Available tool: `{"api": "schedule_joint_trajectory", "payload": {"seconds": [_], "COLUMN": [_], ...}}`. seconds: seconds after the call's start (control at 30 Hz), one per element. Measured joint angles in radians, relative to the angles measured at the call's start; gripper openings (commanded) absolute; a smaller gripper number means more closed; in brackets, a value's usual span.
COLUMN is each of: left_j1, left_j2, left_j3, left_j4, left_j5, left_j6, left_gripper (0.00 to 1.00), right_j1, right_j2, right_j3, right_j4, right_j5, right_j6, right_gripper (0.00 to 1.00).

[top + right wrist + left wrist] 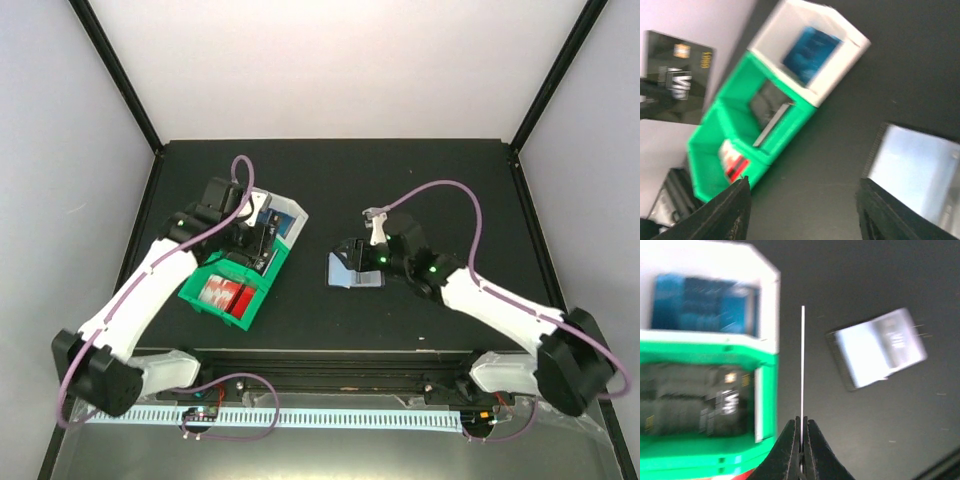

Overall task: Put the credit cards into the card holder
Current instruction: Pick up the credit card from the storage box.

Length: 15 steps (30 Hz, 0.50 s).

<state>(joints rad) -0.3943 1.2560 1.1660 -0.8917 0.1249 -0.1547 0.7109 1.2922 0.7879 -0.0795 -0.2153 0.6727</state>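
Black table [330, 180], white back wall [330, 70], card holder [347, 272] ctr-right

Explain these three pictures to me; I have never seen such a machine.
Two robot arms with two-finger grippers stand at a black table. One picture looks down from above; the others come from a camera on each wrist. On the table: a green tray beside a white tray, cards inside, and an open card holder. The left gripper is shut on a black card, edge-on in its own camera. The right gripper is open near the card holder, holding nothing.
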Motion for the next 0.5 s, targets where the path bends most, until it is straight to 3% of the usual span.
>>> {"api": "schedule_joint_trajectory", "payload": {"seconds": [0.1,0.23,0.5], "left_j1": [-0.019,-0.056,-0.253], "left_j2": [-0.098,-0.185,-0.266], "left_j3": [-0.06,-0.16,-0.351], "left_j4": [0.103,0.291,0.761], "left_j5": [0.14,0.323,0.426], "left_j6": [-0.036,-0.13,-0.364], "left_gripper": [0.02,0.02,0.01], "right_j1": [0.0,0.0,0.0], "right_j2": [-0.105,-0.254,-0.621], "right_j3": [-0.045,-0.126,-0.269], "right_j4": [0.055,0.115,0.145], "right_j5": [-0.059,-0.126,-0.131], "right_j6": [0.013,0.042,0.121], "right_gripper": [0.68,0.84,0.87]}}
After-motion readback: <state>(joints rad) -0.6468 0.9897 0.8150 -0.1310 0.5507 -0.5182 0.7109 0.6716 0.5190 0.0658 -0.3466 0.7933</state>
